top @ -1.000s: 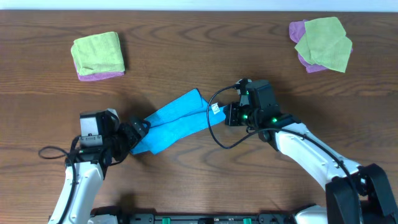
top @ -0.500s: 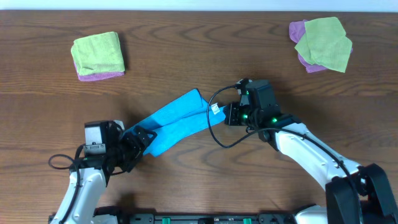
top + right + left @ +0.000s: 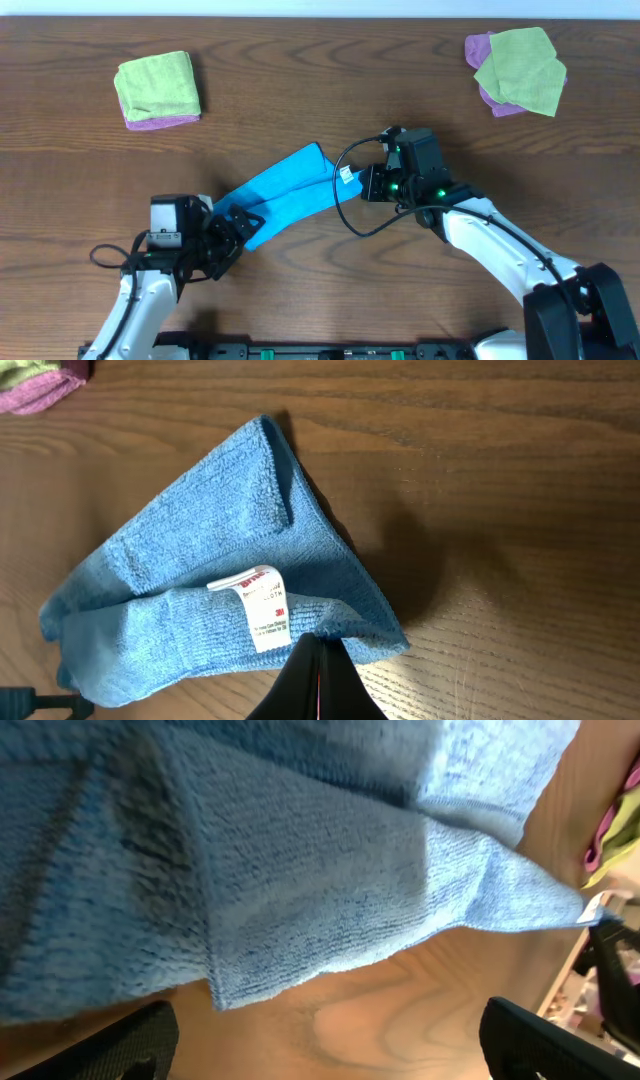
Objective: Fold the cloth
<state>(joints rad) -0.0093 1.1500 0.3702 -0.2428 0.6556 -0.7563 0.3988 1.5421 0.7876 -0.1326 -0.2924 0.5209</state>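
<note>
The bright blue cloth [image 3: 290,190] lies as a folded, slanted band on the wooden table, between my two grippers. My right gripper [image 3: 365,183] is shut on the cloth's right corner, just beside its white tag [image 3: 262,605]; the pinch shows in the right wrist view [image 3: 318,645] on the cloth [image 3: 190,580]. My left gripper [image 3: 240,225] is at the cloth's lower-left end. In the left wrist view its fingers [image 3: 330,1045] stand wide apart with bare table between them, and the cloth [image 3: 300,870] fills the view just ahead.
A lime-green cloth on a purple one [image 3: 157,88] lies at the back left. A looser lime-green and purple pile [image 3: 518,68] lies at the back right. A black cable [image 3: 350,215] loops from the right wrist over the table beside the cloth.
My left arm has moved right and toward the table's front, closing in on the cloth's lower-left end, which now looks shorter. The right gripper and its corner have not moved.
</note>
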